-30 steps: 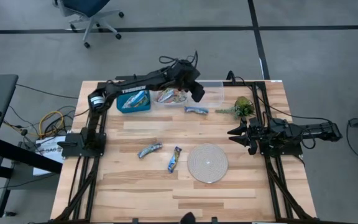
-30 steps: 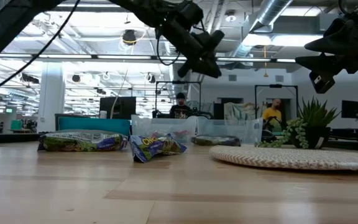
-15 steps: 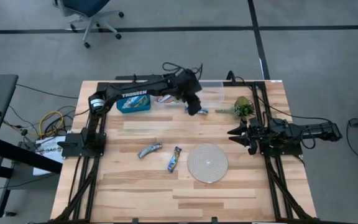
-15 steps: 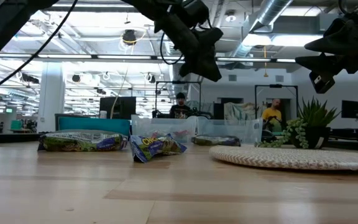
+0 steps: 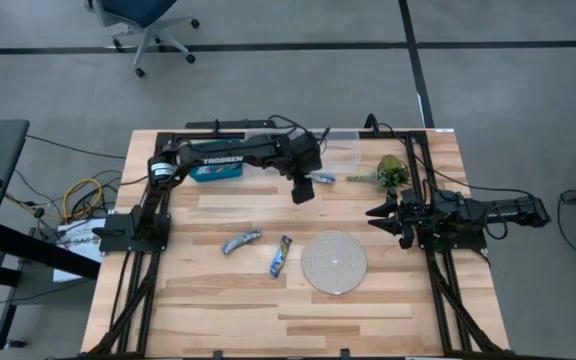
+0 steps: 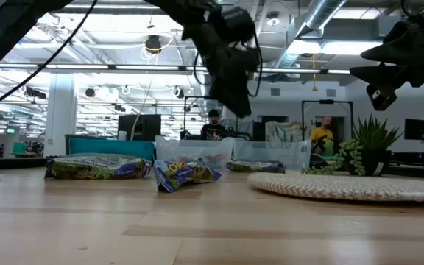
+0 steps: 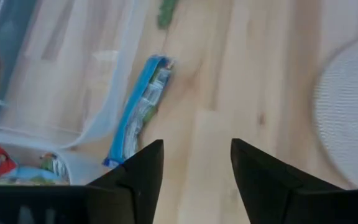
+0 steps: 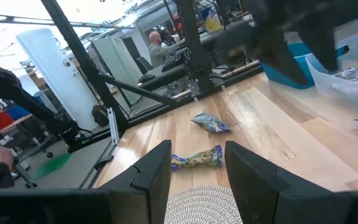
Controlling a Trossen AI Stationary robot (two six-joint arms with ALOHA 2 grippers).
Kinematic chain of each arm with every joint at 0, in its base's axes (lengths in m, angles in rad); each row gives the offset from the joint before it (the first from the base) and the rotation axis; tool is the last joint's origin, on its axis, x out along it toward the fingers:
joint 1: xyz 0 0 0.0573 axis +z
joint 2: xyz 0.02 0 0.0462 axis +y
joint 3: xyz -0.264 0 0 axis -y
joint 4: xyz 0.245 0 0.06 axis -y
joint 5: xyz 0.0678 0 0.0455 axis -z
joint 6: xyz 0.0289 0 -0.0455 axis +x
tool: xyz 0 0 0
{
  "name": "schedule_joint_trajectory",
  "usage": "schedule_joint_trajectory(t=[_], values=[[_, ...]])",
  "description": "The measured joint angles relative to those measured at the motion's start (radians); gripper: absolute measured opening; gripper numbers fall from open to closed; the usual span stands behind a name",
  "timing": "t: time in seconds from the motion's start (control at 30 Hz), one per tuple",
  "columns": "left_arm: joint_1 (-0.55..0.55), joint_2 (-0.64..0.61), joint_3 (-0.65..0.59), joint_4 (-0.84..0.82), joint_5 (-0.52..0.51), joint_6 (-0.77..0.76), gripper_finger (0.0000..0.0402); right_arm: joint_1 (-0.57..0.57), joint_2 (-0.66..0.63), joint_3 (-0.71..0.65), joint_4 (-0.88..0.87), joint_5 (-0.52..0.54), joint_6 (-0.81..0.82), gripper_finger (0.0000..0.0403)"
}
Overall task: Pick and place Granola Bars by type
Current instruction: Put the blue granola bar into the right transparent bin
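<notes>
1. Left pincer [image 5: 302, 192] hovers empty, fingers wide, beside the clear bin [image 5: 343, 146].
2. Blue bar [image 7: 140, 110] lies on the table just outside that bin; straddle its width, descend squarely.
3. Right pincer [image 5: 376, 213] waits, wide, beyond the mat [image 5: 334, 262].

Blue bar [image 5: 320, 178]: flat, far side, beside clear bin.
Two bars [image 5: 241, 241] [image 5: 281, 256]: crinkled, counter centre, left of mat.

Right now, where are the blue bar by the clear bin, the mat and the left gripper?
Blue bar [image 7: 140, 109], left wrist view, wrapper's middle.
Mat [image 5: 334, 262], high view, woven centre.
Left gripper [image 7: 196, 163], left wrist view, midway between open fingertips.
</notes>
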Motion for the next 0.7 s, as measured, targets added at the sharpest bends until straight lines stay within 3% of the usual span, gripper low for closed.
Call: schedule_joint_trajectory(t=[0.27, 0.7], values=[[-0.004, 0.028, -0.101, 0.125, -0.186, -0.052, 0.0183, 0.0, -0.001, 0.0, 0.0, 0.0, 0.0, 0.0143], [0.027, 0.045, -0.195, 0.216, -0.134, -0.059, 0.0183, 0.0, -0.001, 0.0, 0.0, 0.0, 0.0, 0.0142]])
